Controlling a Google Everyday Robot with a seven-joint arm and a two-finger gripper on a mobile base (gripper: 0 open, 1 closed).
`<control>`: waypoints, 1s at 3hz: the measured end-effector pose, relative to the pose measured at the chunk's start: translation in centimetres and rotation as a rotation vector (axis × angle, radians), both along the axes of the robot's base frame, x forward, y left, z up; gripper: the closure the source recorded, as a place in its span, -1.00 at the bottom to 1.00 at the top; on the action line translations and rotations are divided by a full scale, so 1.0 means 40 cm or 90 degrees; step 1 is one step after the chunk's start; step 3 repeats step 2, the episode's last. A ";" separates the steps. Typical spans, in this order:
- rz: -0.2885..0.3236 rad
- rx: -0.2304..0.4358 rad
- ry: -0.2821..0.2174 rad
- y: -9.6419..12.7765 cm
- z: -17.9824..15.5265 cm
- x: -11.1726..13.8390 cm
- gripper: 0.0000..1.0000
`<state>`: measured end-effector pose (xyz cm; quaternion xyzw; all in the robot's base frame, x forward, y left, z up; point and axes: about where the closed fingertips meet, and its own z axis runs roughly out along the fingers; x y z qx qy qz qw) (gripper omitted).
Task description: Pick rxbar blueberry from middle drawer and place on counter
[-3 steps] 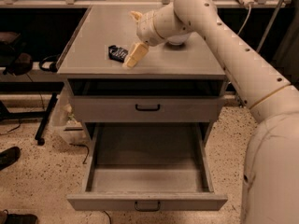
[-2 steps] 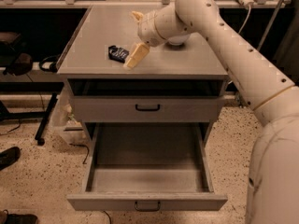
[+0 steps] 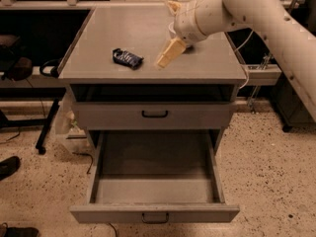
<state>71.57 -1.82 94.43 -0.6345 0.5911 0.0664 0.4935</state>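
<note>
In the camera view, the bar [image 3: 127,58] lay flat on the counter [image 3: 123,28], in the front left part of the top and a little back from the front edge, its dark wrapper turned at a slant. The gripper [image 3: 165,33] hung over the counter to the right of the bar, well clear of it and holding nothing. Its two pale fingers [image 3: 170,53] were spread wide apart, one pointing down and left towards the counter's front, the other reaching up towards the back. The lower fingertip was over the top; how high, or whether it touched, could not be told. The arm [image 3: 261,9] came in from the upper right, thick and off-white, crossing above the right rear corner of the counter.

Below the counter was a dark open slot, and under it a shut drawer front [image 3: 197,116] with a small black handle. The middle drawer [image 3: 153,191] below that stood pulled fully out towards the camera, its grey floor bare, its own black handle on the front wall. The cabinet stood on a speckled floor [image 3: 266,172], and a dark shoe [image 3: 7,167] showed at the left edge
</note>
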 end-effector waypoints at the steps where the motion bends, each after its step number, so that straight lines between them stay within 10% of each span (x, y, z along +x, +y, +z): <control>1: -0.033 0.000 -0.015 -0.097 0.049 -0.052 -1.00; 3: -0.038 0.000 -0.015 -0.112 0.048 -0.054 -1.00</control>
